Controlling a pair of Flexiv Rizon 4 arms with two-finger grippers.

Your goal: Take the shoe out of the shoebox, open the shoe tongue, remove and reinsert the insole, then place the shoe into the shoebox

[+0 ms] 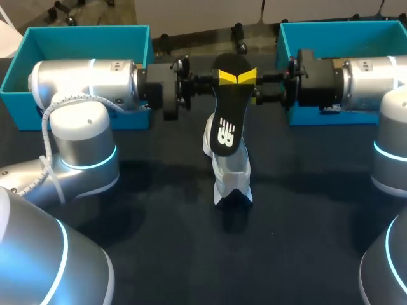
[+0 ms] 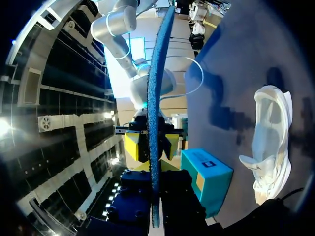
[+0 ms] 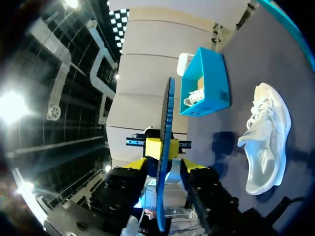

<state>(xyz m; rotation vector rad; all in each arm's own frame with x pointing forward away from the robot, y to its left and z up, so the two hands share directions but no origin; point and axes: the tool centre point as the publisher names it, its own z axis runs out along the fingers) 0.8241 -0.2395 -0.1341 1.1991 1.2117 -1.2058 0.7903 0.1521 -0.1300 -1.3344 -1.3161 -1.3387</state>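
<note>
Insole point(image 1: 227, 121), pinched by left hand point(image 1: 224, 77) while right hand point(image 1: 249, 77) lets go, hangs above the shoe point(image 1: 230, 178) (middle of the bench point(image 1: 159, 254)).

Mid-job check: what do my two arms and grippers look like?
The left arm and right arm are rounded silver links with glowing cyan rings at the joints. A white coiled cable runs along the left arm. The left gripper and right gripper are black with bright yellow tips.
</note>
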